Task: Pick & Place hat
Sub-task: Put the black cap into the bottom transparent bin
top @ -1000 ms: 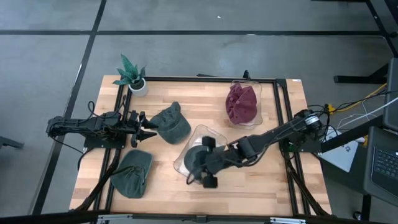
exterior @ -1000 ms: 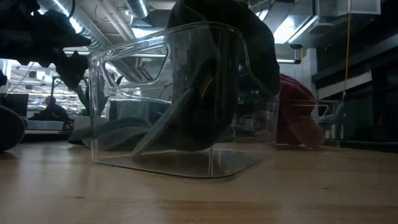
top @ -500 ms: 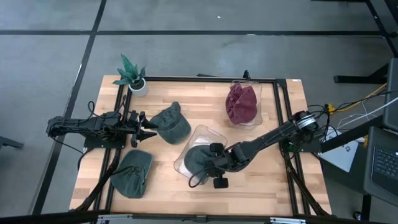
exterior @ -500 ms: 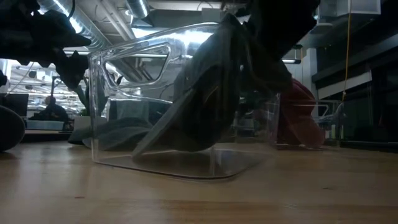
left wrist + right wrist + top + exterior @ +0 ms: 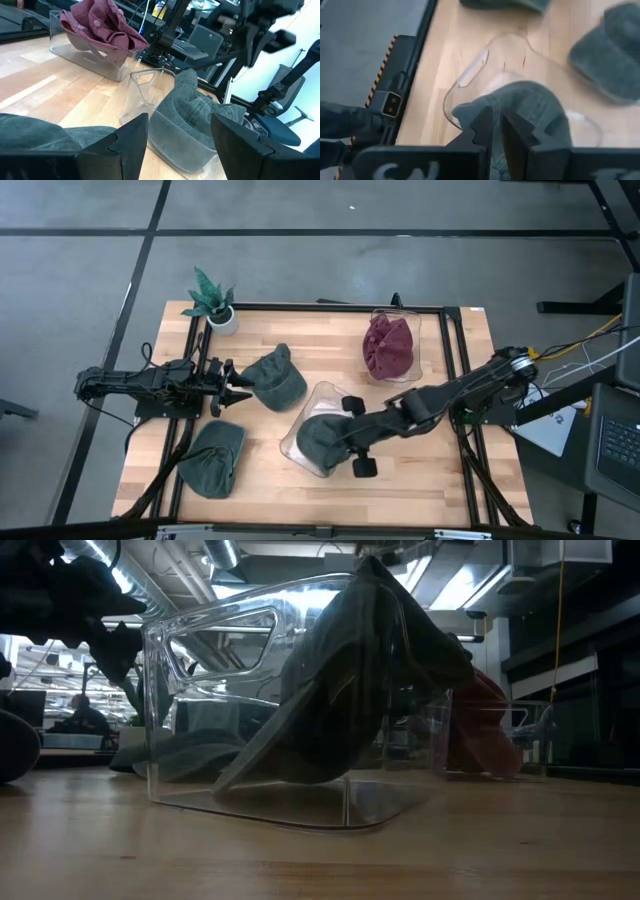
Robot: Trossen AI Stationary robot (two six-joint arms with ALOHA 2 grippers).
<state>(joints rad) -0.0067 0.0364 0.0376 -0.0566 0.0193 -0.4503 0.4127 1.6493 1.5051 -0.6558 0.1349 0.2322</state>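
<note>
Hat sits in clear bin, pinched by right tool.

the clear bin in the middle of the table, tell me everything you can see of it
The clear bin is a see-through, plastic-looking container with rounded corners and a cutout handle near its rim. It stands on the wooden table, front of centre, open side up. A dark green hat sits partly inside it, bunched and poking above the rim. The right gripper is shut on that hat over the bin. A second bin holding a maroon hat stands apart, farther back.
</note>
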